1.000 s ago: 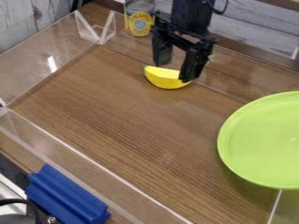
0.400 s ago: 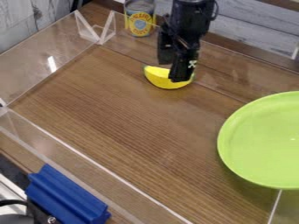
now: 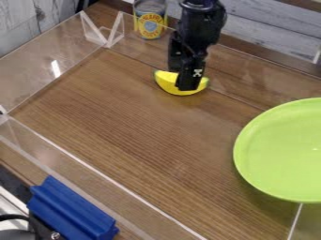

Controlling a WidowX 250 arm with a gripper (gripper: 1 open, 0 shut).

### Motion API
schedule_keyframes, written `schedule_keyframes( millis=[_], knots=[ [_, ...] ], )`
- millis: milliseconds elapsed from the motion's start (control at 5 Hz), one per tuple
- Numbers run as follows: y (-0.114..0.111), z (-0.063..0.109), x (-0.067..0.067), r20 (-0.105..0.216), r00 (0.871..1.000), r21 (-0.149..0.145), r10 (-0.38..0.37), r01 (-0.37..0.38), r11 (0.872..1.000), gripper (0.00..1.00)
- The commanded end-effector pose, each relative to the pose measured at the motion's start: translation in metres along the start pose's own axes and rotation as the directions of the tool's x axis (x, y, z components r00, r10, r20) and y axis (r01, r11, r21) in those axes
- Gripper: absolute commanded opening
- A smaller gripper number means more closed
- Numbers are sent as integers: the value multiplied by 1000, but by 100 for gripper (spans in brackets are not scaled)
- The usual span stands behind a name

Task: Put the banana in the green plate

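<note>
The hand (image 3: 189, 80), pointing straight down with its fingers spread and clasping nothing, stands low over the banana (image 3: 179, 85), whose yellow curve shows at the fingertips on the wooden worktop (image 3: 138, 141); actual contact cannot be told. Behind the hand, near the back wall, stands 1 yellow-labelled can (image 3: 149, 24), with a clear plastic stand (image 3: 100, 33) to the can's left. Well apart from the hand, toward the right front of the worktop, lies the green plate (image 3: 279, 150), while a blue object (image 3: 69, 216) sits outside the clear front wall at lower left.
</note>
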State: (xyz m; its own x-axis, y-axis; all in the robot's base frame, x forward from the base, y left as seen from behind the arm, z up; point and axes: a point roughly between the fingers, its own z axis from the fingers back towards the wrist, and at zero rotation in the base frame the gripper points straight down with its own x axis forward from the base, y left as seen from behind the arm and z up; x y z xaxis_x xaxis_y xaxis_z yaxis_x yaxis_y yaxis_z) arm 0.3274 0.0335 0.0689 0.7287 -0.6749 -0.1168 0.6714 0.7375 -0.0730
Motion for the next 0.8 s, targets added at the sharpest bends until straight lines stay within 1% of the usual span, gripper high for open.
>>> schedule_keyframes(
  millis=[0, 200, 600],
  knots=[
    [15, 13, 0, 46, 999, 42, -10, 8, 999, 100],
    [20, 8, -1, 55, 998, 35, -17, 15, 999, 100],
    [29, 0, -1, 64, 997, 37, -46, 44, 998, 100]
  ],
)
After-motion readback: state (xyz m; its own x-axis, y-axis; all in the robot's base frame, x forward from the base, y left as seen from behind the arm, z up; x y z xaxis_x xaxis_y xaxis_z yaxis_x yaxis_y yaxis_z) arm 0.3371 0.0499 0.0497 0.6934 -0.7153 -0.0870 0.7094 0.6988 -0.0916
